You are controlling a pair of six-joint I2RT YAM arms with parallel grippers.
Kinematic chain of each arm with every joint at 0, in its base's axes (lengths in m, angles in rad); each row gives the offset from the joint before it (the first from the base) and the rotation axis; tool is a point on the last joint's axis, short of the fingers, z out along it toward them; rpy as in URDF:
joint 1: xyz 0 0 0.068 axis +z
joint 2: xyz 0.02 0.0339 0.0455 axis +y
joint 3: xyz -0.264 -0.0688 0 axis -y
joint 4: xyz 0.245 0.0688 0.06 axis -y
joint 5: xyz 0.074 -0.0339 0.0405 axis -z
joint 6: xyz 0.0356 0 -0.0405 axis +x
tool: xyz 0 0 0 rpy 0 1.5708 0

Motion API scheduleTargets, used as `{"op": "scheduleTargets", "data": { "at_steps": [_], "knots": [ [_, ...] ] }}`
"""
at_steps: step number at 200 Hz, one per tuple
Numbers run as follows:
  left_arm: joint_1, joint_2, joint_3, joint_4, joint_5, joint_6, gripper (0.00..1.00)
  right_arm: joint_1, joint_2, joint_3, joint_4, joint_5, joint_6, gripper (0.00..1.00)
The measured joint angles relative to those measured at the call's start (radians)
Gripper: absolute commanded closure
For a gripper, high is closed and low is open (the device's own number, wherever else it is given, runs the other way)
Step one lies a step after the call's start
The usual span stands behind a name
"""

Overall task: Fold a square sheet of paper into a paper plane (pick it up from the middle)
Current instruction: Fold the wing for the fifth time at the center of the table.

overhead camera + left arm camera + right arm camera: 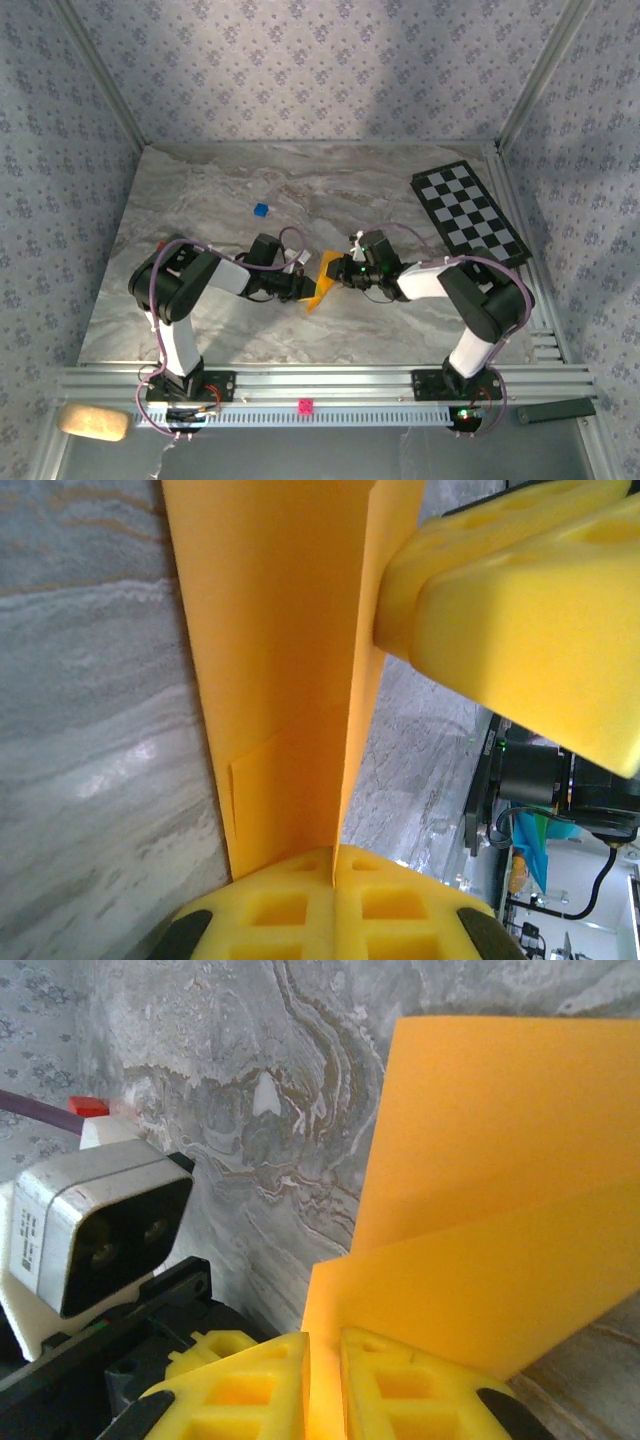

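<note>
The square sheet of paper (320, 280) is orange-yellow, folded and creased, and is held above the marble table between both grippers. My left gripper (300, 287) comes from the left; its yellow pads (290, 910) are pressed together on the paper's edge (280, 660). My right gripper (342, 272) faces it from the right. The paper (500, 1190) runs down between its fingers (250, 1380), which are still slightly apart around it. In the left wrist view the right gripper's fingers (500, 600) are at the paper at the upper right, not yet closed on it. I cannot tell whether the folded shape is a paper plane.
A black-and-white checkered board (468, 212) lies at the back right. A small blue cube (261, 210) sits behind the left arm. A pink block (304, 405) and a tan object (93, 421) lie by the front rail (400, 385). Patterned walls enclose the table.
</note>
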Motion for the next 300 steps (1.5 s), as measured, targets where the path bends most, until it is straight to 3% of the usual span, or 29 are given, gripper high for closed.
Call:
{"op": "scheduleTargets", "data": {
  "at_steps": [158,204,300],
  "knots": [
    [0.006,0.006,0.013,-0.026,0.012,0.000,1.00,-0.022,0.111,0.046,0.045,-0.030,0.031,0.84],
    [0.007,-0.002,0.015,-0.035,0.016,0.009,0.87,-0.022,0.119,0.050,0.051,-0.030,0.051,0.85],
    [0.006,-0.082,0.015,-0.201,-0.045,0.053,0.84,-0.011,0.127,0.073,0.024,-0.018,0.054,0.85]
  ]
}}
